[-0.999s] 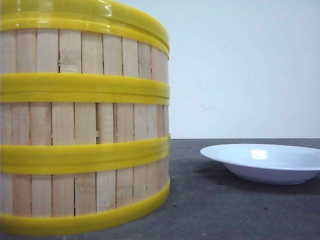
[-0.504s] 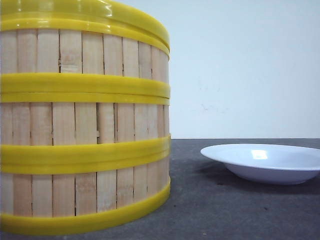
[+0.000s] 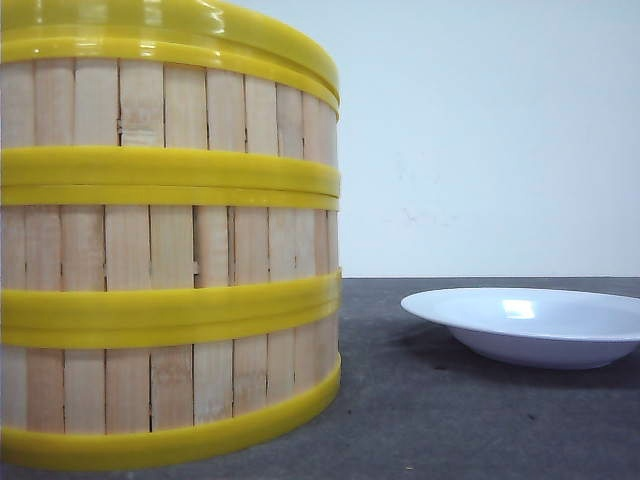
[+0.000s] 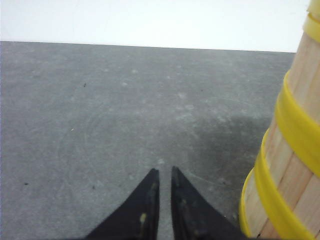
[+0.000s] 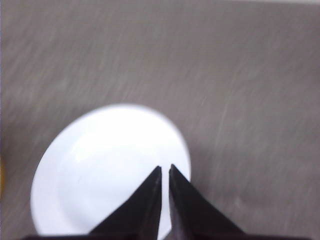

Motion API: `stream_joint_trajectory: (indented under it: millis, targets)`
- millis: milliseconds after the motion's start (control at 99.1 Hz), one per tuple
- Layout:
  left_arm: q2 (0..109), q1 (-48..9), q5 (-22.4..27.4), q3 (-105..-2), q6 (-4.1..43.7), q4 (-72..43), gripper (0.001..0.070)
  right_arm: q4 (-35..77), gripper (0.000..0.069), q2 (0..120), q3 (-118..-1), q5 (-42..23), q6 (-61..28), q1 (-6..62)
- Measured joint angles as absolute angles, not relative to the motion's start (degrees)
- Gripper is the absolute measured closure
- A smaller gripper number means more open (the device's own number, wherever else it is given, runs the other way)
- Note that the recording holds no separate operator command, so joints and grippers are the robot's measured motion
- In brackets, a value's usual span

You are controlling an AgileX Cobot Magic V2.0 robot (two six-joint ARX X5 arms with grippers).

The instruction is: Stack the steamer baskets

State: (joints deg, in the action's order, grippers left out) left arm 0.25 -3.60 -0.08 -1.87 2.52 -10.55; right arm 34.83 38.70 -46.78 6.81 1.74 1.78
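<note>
Three steamer baskets (image 3: 165,250) stand stacked one on another at the left of the front view, pale slats between yellow rims. The stack's side (image 4: 287,165) shows at the edge of the left wrist view. My left gripper (image 4: 164,171) is shut and empty, low over the grey table beside the stack, not touching it. My right gripper (image 5: 165,167) is shut and empty, hanging above the white plate (image 5: 107,172). Neither gripper shows in the front view.
The white shallow plate (image 3: 530,325) lies on the grey table (image 3: 450,420) to the right of the stack. A pale wall (image 3: 480,130) stands behind the table. Grey tabletop (image 4: 100,110) stretches away from the left gripper.
</note>
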Motion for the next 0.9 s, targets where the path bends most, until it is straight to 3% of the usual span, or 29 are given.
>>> stream_joint_trajectory:
  millis: [232, 535, 676, 898]
  targets:
    - [0.3, -3.6, -0.1, -1.9, 2.5, -10.5, 0.0695, 17.2, 0.0671, 21.8, -28.4, 6.2, 1.7, 1.8]
    - [0.3, -3.6, -0.1, -1.9, 2.5, -10.5, 0.0695, 14.8, 0.0671, 3.5, -8.1, 6.1, 1.7, 1.8]
    - [0.3, -3.6, -0.1, -1.9, 2.5, -10.5, 0.0695, 9.8, 0.0671, 0.0, -1.2, 6.1, 2.0, 2.0]
    - [0.3, -3.6, -0.1, -1.9, 2.5, -10.5, 0.0695, 9.8, 0.0672, 0.2, -1.0, 5.8, 2.8, 3.3]
